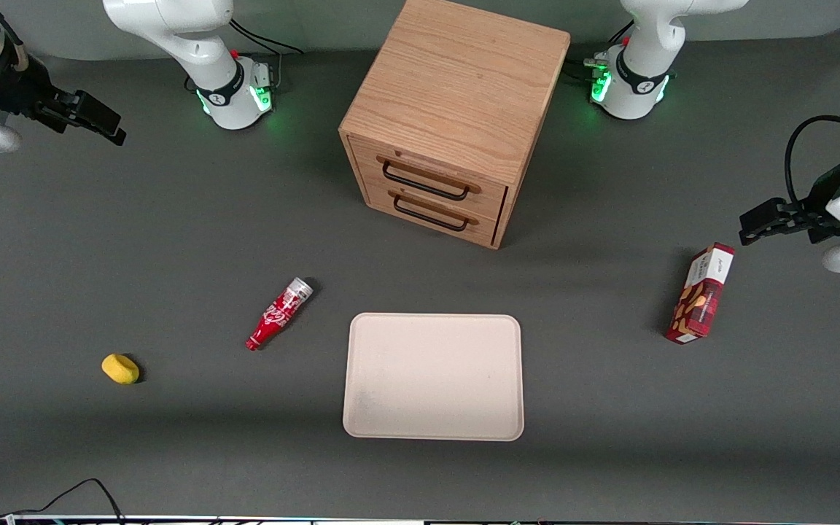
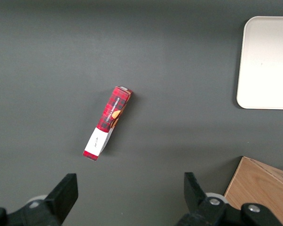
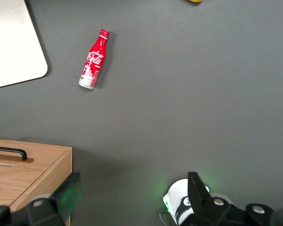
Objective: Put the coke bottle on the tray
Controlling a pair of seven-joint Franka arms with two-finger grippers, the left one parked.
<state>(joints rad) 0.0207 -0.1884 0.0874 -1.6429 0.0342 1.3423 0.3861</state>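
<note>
The coke bottle (image 1: 279,313) lies on its side on the grey table, beside the tray (image 1: 434,375), toward the working arm's end; its red neck points toward the front camera and its silver-grey end away. The cream tray lies flat in front of the wooden drawer cabinet. The bottle (image 3: 94,59) and a corner of the tray (image 3: 12,47) also show in the right wrist view. My right gripper (image 1: 95,120) hangs high above the table at the working arm's end, far from the bottle, open and empty (image 3: 132,200).
A wooden two-drawer cabinet (image 1: 449,117) stands farther from the camera than the tray. A yellow object (image 1: 120,368) lies near the working arm's end. A red snack box (image 1: 701,293) lies toward the parked arm's end. The arm bases (image 1: 234,91) stand at the back.
</note>
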